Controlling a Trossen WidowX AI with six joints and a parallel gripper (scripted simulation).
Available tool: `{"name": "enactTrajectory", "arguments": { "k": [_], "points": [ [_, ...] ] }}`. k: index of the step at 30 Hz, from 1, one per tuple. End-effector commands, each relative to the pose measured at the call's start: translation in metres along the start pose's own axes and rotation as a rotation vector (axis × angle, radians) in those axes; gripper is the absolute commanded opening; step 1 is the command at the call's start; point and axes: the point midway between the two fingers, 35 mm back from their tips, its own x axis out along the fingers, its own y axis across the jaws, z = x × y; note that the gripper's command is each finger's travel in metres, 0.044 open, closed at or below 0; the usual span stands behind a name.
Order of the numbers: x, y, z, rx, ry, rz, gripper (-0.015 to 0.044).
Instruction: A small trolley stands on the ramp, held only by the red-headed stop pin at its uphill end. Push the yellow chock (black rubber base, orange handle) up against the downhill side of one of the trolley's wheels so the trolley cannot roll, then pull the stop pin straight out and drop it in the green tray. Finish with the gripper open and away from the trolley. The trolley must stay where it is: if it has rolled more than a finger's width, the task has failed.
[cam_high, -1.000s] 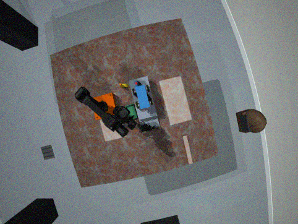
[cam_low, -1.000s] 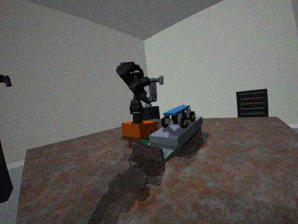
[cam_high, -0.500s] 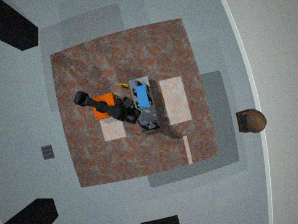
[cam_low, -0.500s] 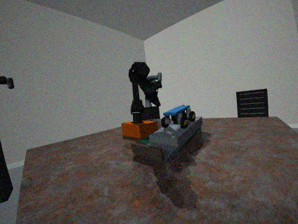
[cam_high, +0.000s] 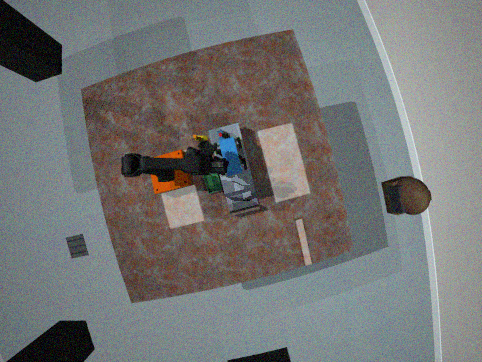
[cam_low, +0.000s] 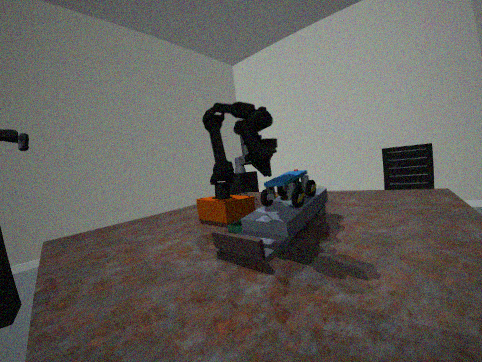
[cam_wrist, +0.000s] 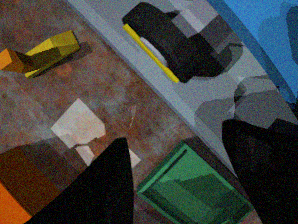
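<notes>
The blue trolley (cam_high: 230, 149) (cam_low: 286, 178) (cam_wrist: 262, 32) stands on the grey ramp (cam_high: 243, 204) (cam_low: 272, 226) (cam_wrist: 112, 37). The red head of the stop pin (cam_high: 221, 134) (cam_low: 296, 170) shows at the trolley's uphill end. The yellow chock (cam_high: 200, 137) (cam_wrist: 55, 47), with its orange handle, lies on the table beside the ramp's uphill half. The green tray (cam_high: 214, 190) (cam_low: 234, 228) (cam_wrist: 161, 169) is beside the ramp's lower half. My gripper (cam_high: 226, 167) (cam_low: 269, 175) (cam_wrist: 176, 139) is partly open and empty, above the trolley's downhill part. The arm hides part of the trolley in the top view.
The orange base block (cam_high: 162, 185) (cam_low: 215, 211) carries the arm, left of the tray. A brown end board (cam_low: 239, 250) stands at the ramp's foot. Pale flat panels (cam_high: 284, 162) (cam_high: 183, 207) and a thin pale strip (cam_high: 303, 242) lie on the table.
</notes>
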Motion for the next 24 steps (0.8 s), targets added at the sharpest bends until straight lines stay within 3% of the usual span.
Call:
{"name": "enactTrajectory", "arguments": {
  "k": [1, 24],
  "points": [
    [0.008, 0.008, 0.008, -0.028, 0.039, 0.02, 0.019],
    [0.045, 0.082, 0.055, -0.219, 0.234, 0.081, 0.019]
  ]
}}
